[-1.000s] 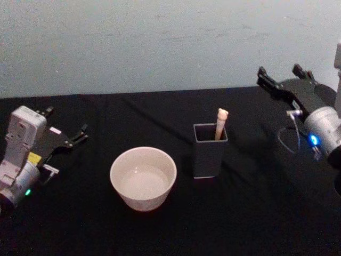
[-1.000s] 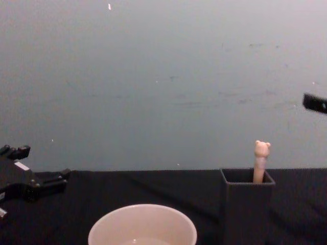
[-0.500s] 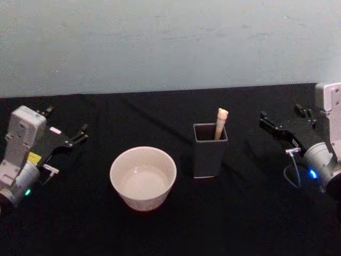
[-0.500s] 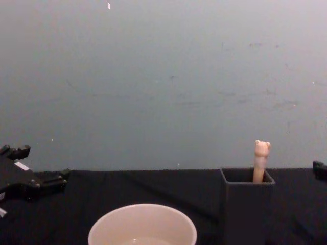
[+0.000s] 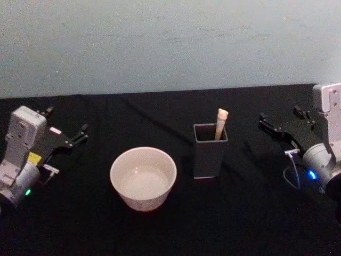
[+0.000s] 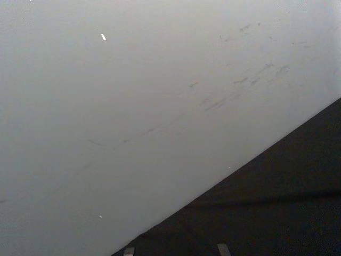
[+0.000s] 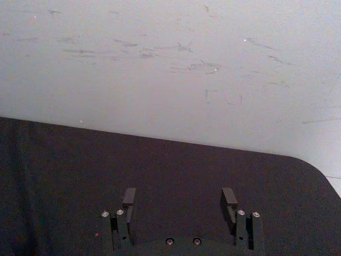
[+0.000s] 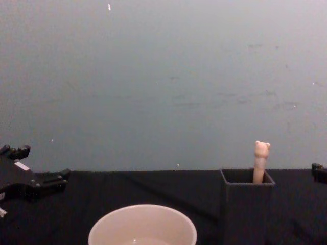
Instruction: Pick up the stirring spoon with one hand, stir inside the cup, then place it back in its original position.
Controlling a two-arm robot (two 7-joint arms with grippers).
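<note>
Head view: a black-clothed table (image 5: 240,224) under a pale wall. The stirring spoon (image 5: 220,122) is seen standing in the dark grey holder (image 5: 209,151), the cream cup (image 5: 143,178) just beside it; the job looks done. The left gripper (image 5: 68,133) is parked at the table's left edge, its fingers open.

Right wrist view: the right gripper (image 7: 180,197) is spread, empty.

Chest view: no obstacle is noted around the holder.

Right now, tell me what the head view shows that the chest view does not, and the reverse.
Head only: the whole of the cup, and the right gripper with its fingers apart, to the right of the holder. Chest only: the spoon side-on, its bear head clear above the holder's rim. Both: cup, holder, spoon and the parked left gripper at the table's left.
</note>
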